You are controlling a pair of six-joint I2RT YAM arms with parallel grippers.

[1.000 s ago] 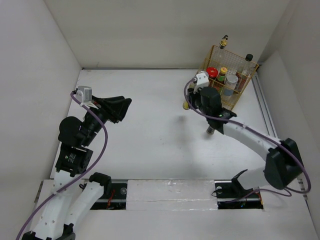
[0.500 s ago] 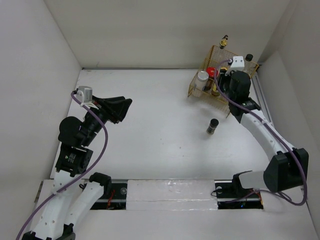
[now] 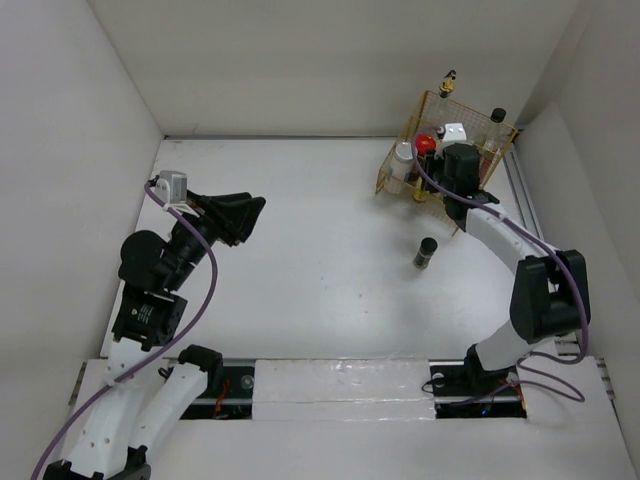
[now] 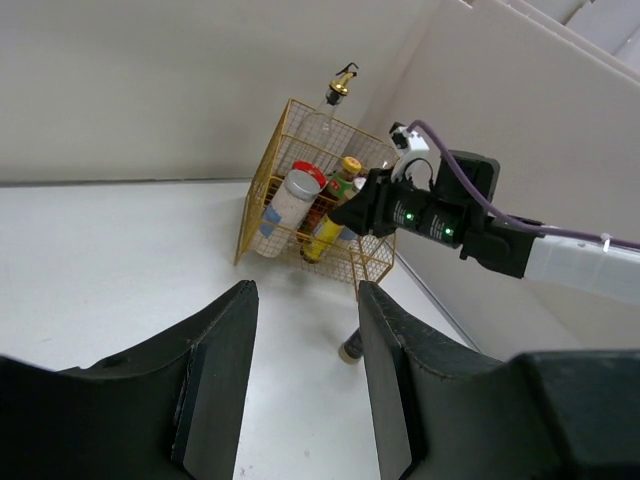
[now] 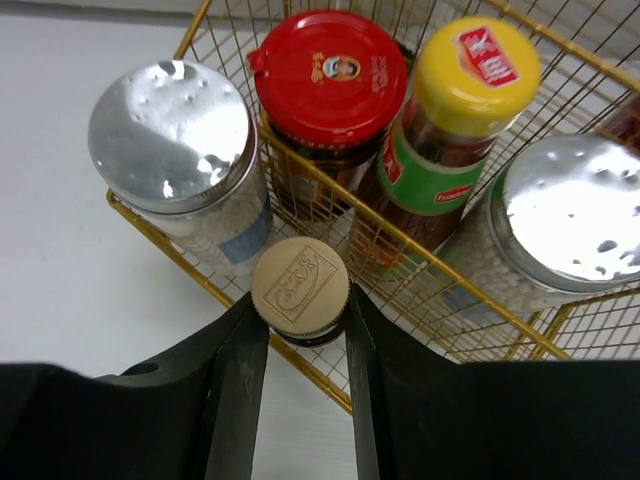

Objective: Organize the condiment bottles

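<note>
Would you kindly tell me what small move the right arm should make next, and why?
Probably ease the gold-capped bottle straight down before letting go. The right gripper has its jaws shut on it, and it sits within the front row of the basket, beside the silver-capped jar and in front of the red-capped jar. Whether its base touches the basket floor is hidden.

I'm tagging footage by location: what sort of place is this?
Likely a robot test cell: white walls box in the table, two arms are bolted at its edge, condiment bottles sit in a gold wire basket.
</note>
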